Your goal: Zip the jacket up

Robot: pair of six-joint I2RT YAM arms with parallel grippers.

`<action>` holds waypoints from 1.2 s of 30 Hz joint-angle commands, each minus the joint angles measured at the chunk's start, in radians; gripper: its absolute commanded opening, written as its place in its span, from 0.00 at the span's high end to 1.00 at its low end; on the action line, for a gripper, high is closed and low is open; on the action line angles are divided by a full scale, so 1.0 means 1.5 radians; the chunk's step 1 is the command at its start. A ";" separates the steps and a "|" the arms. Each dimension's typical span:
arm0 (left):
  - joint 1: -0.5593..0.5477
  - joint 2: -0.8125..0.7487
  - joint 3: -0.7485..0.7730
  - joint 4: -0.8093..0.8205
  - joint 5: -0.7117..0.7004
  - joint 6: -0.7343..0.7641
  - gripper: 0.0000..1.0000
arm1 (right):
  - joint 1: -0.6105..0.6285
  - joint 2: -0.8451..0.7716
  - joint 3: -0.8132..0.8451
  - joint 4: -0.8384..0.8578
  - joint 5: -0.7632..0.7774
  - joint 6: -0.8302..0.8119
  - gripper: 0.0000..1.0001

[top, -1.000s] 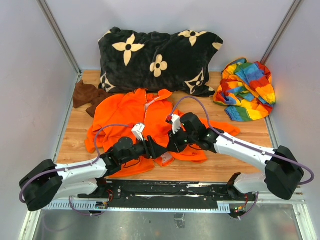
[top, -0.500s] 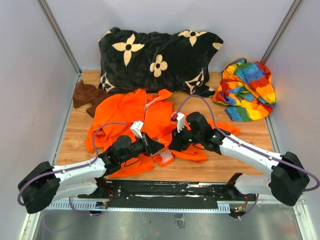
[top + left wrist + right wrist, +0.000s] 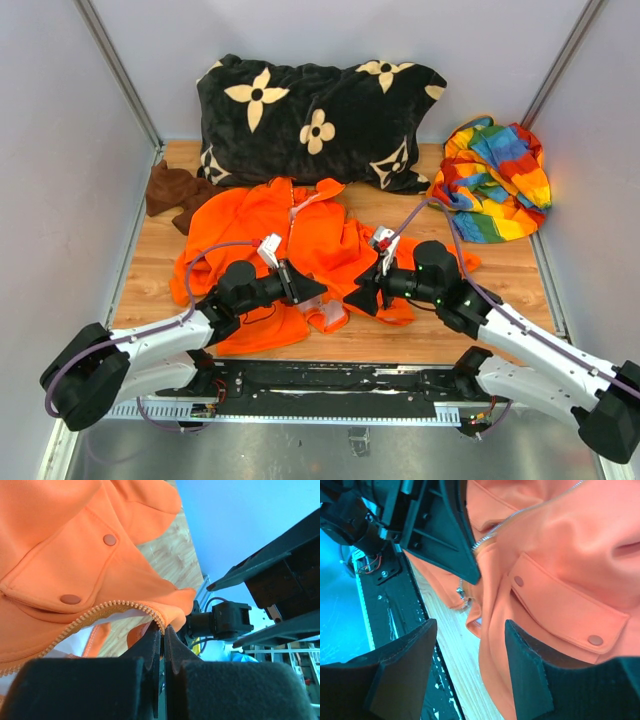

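Bright even overhead light, soft shadows, wrist views blurred up close

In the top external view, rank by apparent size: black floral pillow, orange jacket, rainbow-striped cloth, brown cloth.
Orange jacket and black floral pillow: too close to rank; the jacket is partly hidden.
Then rainbow-striped cloth.
Smallest: brown cloth.

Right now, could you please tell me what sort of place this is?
Probably a robot test cell, not a home: pale panel walls on metal framing enclose a wooden tabletop, with a bright orange fleece jacket laid out.
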 commanded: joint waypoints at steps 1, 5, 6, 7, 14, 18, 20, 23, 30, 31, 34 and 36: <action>0.011 -0.003 0.029 -0.018 0.030 -0.023 1.00 | 0.032 -0.019 -0.033 0.084 -0.003 0.012 0.42; 0.013 -0.005 0.032 -0.020 0.044 -0.033 1.00 | 0.050 0.004 -0.052 0.149 -0.042 0.013 0.42; 0.013 -0.006 0.032 -0.014 0.049 -0.034 1.00 | 0.051 0.021 -0.051 0.156 -0.058 0.012 0.42; 0.013 -0.008 0.030 -0.008 0.054 -0.039 1.00 | 0.051 0.040 -0.048 0.161 -0.070 0.009 0.43; 0.013 -0.019 0.018 0.026 0.093 -0.039 1.00 | 0.046 0.125 -0.050 0.184 -0.033 -0.025 0.43; 0.013 -0.019 0.003 0.076 0.118 -0.051 1.00 | 0.036 0.143 -0.055 0.216 -0.043 -0.031 0.42; 0.013 -0.018 0.003 0.089 0.132 -0.052 1.00 | 0.032 0.145 -0.061 0.234 -0.052 -0.034 0.41; 0.013 -0.019 -0.005 0.116 0.145 -0.052 1.00 | 0.030 0.150 -0.066 0.256 -0.084 -0.043 0.41; 0.013 -0.022 -0.021 0.181 0.161 -0.055 1.00 | 0.019 0.160 -0.082 0.291 -0.159 -0.054 0.45; 0.013 -0.020 -0.023 0.190 0.164 -0.056 1.00 | 0.018 0.160 -0.084 0.294 -0.165 -0.054 0.45; 0.013 -0.012 -0.029 0.216 0.169 -0.063 1.00 | 0.016 0.162 -0.089 0.304 -0.177 -0.052 0.50; 0.013 -0.006 -0.029 0.224 0.171 -0.064 1.00 | 0.016 0.163 -0.088 0.306 -0.183 -0.052 0.53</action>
